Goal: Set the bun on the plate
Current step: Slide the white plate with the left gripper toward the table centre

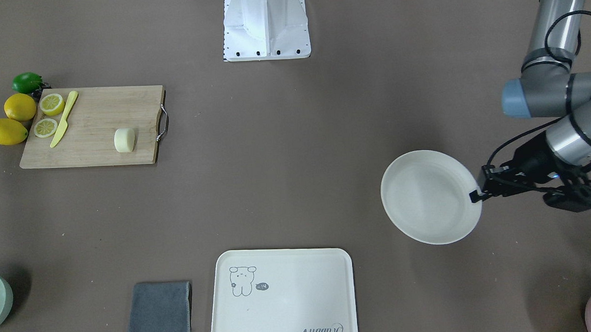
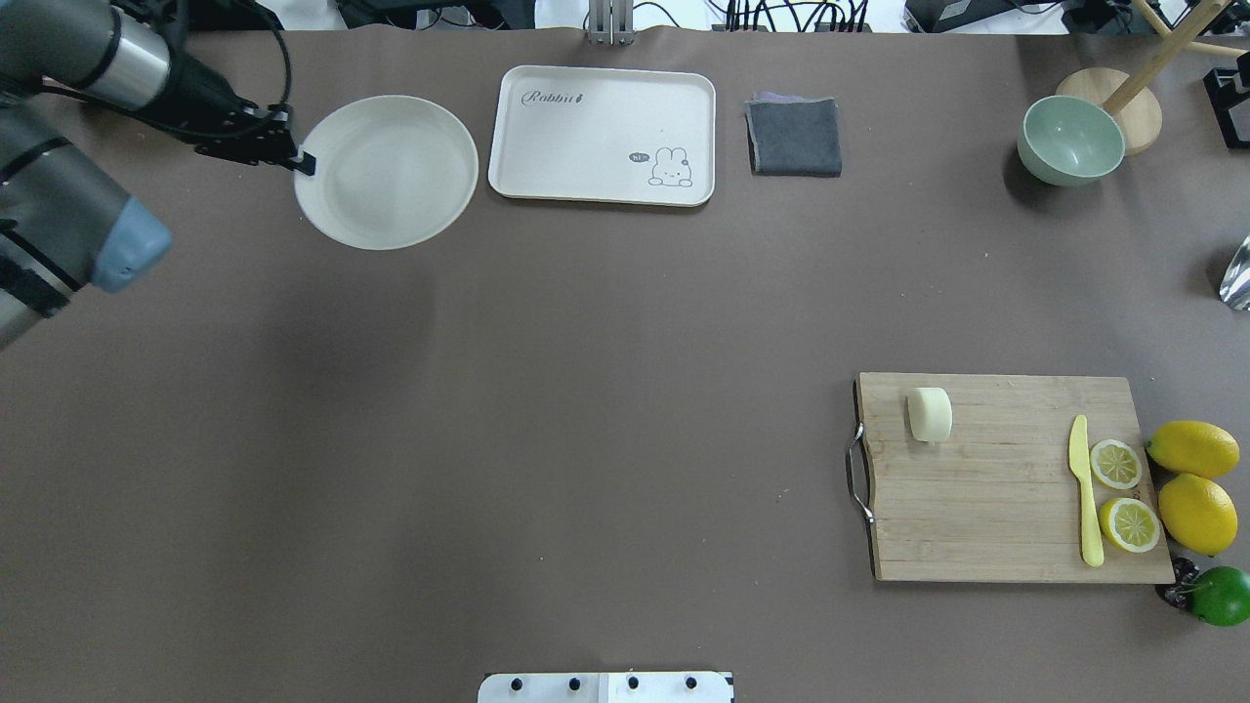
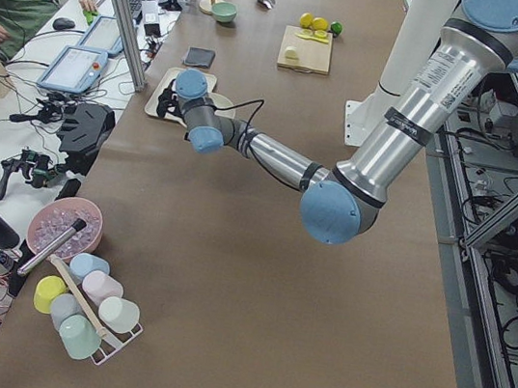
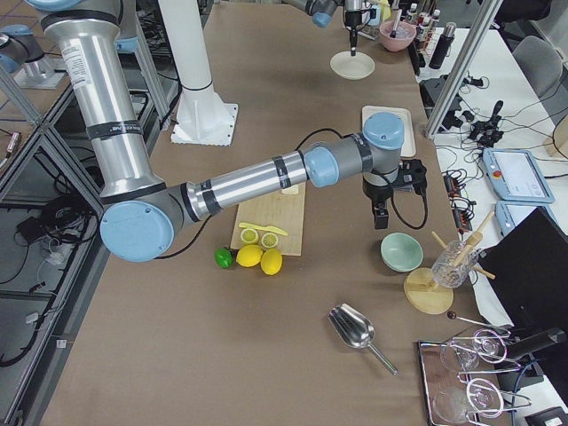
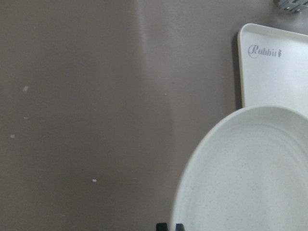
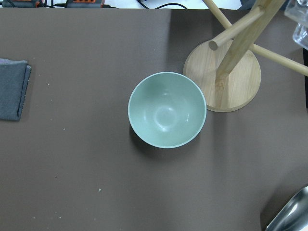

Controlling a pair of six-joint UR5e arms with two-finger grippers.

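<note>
The bun [image 2: 930,414], a pale cream stubby cylinder, lies on a wooden cutting board [image 2: 1006,508] near its handle end, also seen in the front view [image 1: 124,140]. The plate [image 2: 386,171] is held up above the table, far across it beside the tray. My left gripper [image 2: 303,161] is shut on the plate's rim; in the left wrist view its tips [image 5: 168,226] pinch the edge of the plate [image 5: 250,178]. My right gripper [image 4: 380,222] hangs above a green bowl [image 6: 167,109], far from the bun, and I cannot tell whether it is open or shut.
On the board lie a yellow knife [image 2: 1084,488] and two lemon halves [image 2: 1115,464]; whole lemons [image 2: 1193,449] and a lime [image 2: 1221,596] sit beside it. A cream tray [image 2: 603,135], a grey cloth [image 2: 794,137], a wooden stand [image 6: 226,72] and a metal scoop [image 4: 353,328] are about.
</note>
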